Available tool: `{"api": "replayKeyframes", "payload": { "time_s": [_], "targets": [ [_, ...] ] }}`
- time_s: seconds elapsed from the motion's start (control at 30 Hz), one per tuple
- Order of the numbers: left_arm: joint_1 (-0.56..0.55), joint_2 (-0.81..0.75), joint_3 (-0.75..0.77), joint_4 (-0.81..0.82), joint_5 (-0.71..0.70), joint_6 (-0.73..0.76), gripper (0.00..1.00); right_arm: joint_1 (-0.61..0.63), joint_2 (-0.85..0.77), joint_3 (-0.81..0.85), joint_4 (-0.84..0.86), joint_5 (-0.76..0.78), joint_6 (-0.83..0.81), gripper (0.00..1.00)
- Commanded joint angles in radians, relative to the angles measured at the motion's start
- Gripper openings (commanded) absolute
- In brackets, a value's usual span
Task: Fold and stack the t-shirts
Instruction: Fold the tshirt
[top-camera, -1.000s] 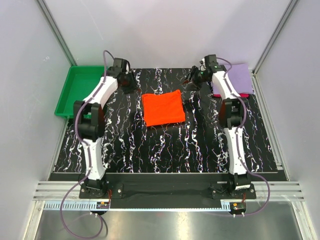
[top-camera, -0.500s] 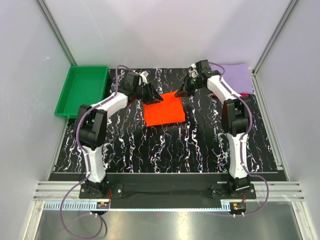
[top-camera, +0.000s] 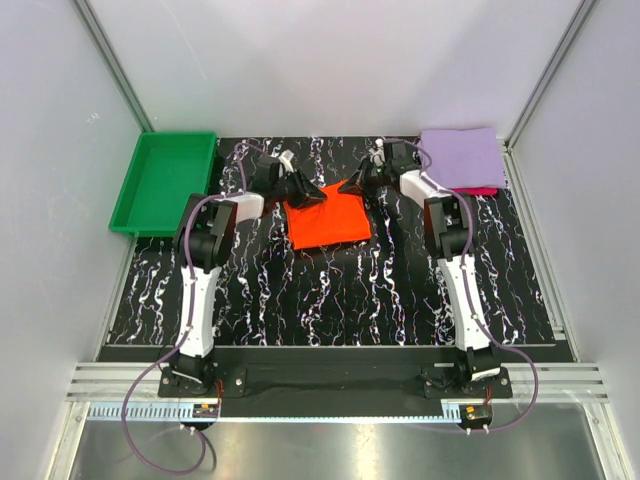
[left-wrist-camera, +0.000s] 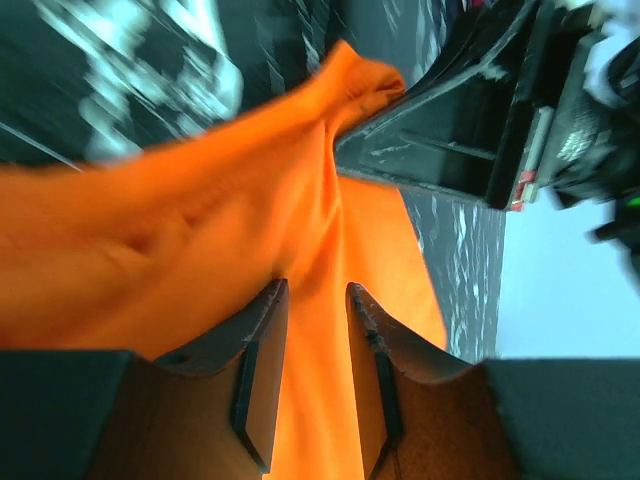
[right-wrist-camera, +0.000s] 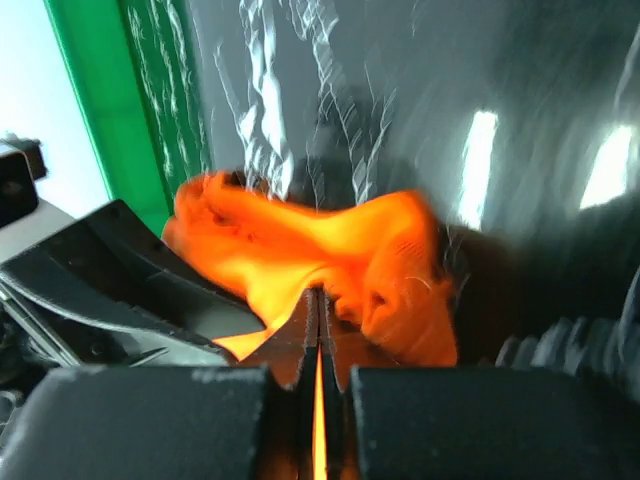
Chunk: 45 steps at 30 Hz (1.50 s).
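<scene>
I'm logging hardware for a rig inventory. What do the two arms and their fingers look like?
The left arm and right arm match: white shells on the links, black joints and bases. A purple cable loops from each base and runs along the arm. The fingers are dark, flat and tapered.
</scene>
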Motion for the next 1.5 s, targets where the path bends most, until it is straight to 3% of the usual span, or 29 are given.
{"api": "replayKeyframes", "payload": {
  "time_s": [0.0, 0.2, 0.33, 0.5, 0.7, 0.83, 1.07, 1.17, 1.3, 1.47],
  "targets": [
    [0.053, 0.065, 0.075, 0.179, 0.013, -0.069, 0.34, -0.007, 0.099, 0.129, 0.143, 0.013, 0.083, 0.0],
    [0.126, 0.157, 0.118, 0.316, 0.001, -0.194, 0.35, -0.027, 0.152, 0.123, 0.338, 0.056, 0.233, 0.0],
    [0.174, 0.214, 0.161, 0.392, -0.007, -0.301, 0.35, -0.033, 0.19, 0.175, 0.283, 0.056, 0.281, 0.01],
    [0.185, 0.238, 0.262, 0.337, 0.027, -0.305, 0.35, -0.048, 0.212, 0.226, 0.231, 0.05, 0.301, 0.02],
    [0.18, 0.088, 0.201, 0.268, 0.07, -0.253, 0.35, -0.051, 0.132, 0.317, 0.035, -0.028, 0.244, 0.05],
    [0.177, -0.048, 0.123, 0.155, 0.039, -0.182, 0.35, -0.048, -0.001, 0.202, -0.002, -0.036, 0.19, 0.14],
    [0.105, -0.138, -0.058, 0.248, 0.071, -0.235, 0.34, -0.002, -0.164, 0.015, -0.039, -0.114, 0.105, 0.2],
    [0.062, -0.138, -0.16, 0.337, 0.074, -0.292, 0.33, 0.018, -0.198, -0.085, -0.013, -0.144, 0.109, 0.17],
    [0.039, -0.133, -0.283, 0.449, 0.051, -0.34, 0.31, 0.027, -0.227, -0.24, 0.091, -0.172, 0.117, 0.01],
    [0.07, -0.112, -0.377, 0.446, 0.033, -0.292, 0.29, 0.021, -0.21, -0.392, 0.108, -0.178, 0.046, 0.0]
  ]
}}
